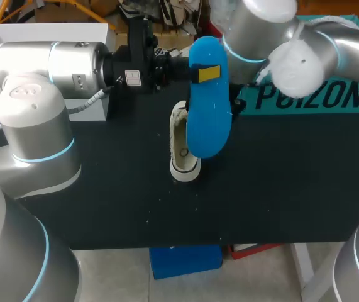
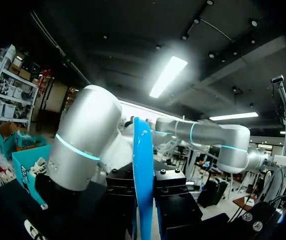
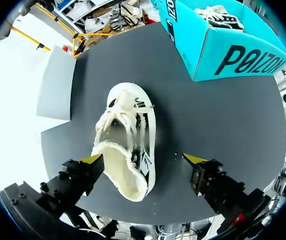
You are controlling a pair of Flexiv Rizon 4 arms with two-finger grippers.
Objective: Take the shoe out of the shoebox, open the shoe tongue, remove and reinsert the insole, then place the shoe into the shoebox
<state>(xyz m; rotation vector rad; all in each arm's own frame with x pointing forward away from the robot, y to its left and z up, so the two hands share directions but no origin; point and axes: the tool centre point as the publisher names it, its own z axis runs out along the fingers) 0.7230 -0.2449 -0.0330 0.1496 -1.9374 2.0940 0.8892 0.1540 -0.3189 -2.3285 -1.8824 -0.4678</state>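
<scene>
Nearest, at the middle of the head view, the white shoe (image 1: 183,158) (image 3: 127,135) stands on its sole on the black worktop (image 1: 280,189) with nothing holding it. Its collar gapes and loose laces lie across the tongue. That is the first hazard: pushing anything into it would likely slide or tip it.

Just above it hangs the blue insole (image 1: 209,119) (image 2: 143,165), pinched near its upper end by the left tool (image 1: 204,73) (image 2: 143,190), which is closed on it from both faces. The grip is small and the free length long. The insole could swivel in the pinch, and its lower end could catch on the laces or tongue and fold instead of sliding in. It also hides much of the shoe from the head view.

The right tool (image 3: 144,160) is spread wide and holds nothing. It hovers over the shoe's heel, a finger to each side. Both wrists crowd the upper middle of the frame, so a knock between the arms is possible.

Farthest, at the upper right, the teal shoebox (image 1: 311,97) (image 3: 233,55) has another shoe (image 3: 223,17) in it, so room looks tight.
</scene>
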